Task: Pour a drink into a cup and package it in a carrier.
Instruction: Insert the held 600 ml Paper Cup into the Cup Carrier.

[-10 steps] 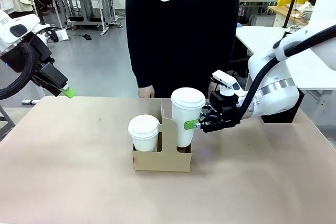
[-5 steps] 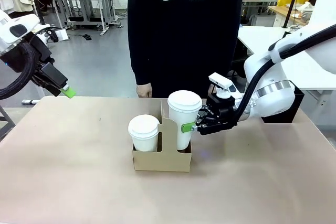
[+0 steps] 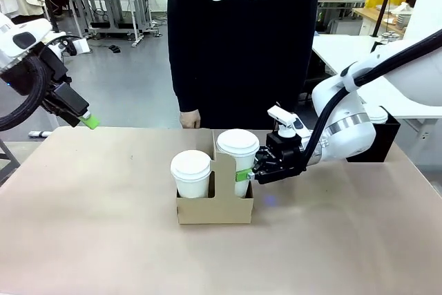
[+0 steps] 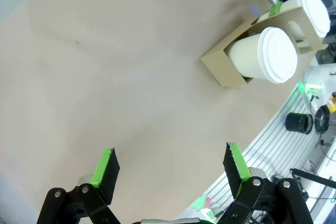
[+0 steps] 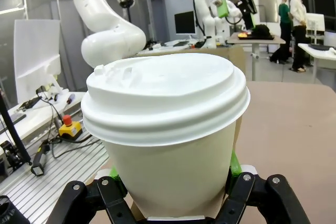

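I have the right gripper clamped on the tall white paper cup with a white lid, its green pads pressed to the cup's lower wall on either side. In the right wrist view that cup sits squarely between the two black fingers, its lid just above them. The cup is upright, being lowered into the right-hand slot of the low brown cardboard carrier with an upright centre handle panel, on the tan table. Another white lidded cup sits in the left slot, on the other side of the handle panel. My left gripper hangs well apart from the carrier, above the table's left edge, its jaws spread wide with nothing between them. A person in a black top stands at the far side.
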Motion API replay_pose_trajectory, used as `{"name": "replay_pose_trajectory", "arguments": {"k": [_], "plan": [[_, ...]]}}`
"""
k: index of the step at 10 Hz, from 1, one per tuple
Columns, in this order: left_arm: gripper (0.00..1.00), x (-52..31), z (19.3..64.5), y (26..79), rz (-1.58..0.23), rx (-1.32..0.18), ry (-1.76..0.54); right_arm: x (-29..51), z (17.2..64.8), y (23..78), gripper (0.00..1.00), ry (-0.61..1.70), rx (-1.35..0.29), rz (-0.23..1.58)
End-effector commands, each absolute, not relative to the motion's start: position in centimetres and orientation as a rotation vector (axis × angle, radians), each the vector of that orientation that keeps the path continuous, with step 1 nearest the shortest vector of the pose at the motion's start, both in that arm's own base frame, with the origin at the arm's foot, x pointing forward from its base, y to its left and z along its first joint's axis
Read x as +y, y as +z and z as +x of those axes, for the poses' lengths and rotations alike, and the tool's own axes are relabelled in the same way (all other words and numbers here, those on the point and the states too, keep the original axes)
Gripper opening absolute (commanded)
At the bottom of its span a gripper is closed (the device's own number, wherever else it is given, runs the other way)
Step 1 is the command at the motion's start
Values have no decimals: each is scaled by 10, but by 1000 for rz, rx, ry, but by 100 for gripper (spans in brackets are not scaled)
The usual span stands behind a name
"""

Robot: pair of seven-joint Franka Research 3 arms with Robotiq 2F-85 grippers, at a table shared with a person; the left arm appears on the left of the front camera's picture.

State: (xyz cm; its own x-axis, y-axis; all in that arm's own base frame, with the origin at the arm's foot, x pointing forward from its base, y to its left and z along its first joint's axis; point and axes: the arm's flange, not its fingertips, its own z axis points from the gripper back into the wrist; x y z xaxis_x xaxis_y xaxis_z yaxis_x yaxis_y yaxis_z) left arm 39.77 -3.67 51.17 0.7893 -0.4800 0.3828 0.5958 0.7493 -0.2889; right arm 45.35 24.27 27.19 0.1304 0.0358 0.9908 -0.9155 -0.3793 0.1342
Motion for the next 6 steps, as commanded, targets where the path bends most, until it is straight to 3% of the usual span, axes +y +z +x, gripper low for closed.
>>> {"name": "replay_pose_trajectory", "arguments": {"k": [1, 6], "plan": [[100, -38, 396, 515, -404, -293, -583, 244, 460, 265, 80, 1445, -875, 1522], [100, -38, 396, 515, -404, -293, -583, 244, 461, 250, 80, 1529, -795, 1526]]}}
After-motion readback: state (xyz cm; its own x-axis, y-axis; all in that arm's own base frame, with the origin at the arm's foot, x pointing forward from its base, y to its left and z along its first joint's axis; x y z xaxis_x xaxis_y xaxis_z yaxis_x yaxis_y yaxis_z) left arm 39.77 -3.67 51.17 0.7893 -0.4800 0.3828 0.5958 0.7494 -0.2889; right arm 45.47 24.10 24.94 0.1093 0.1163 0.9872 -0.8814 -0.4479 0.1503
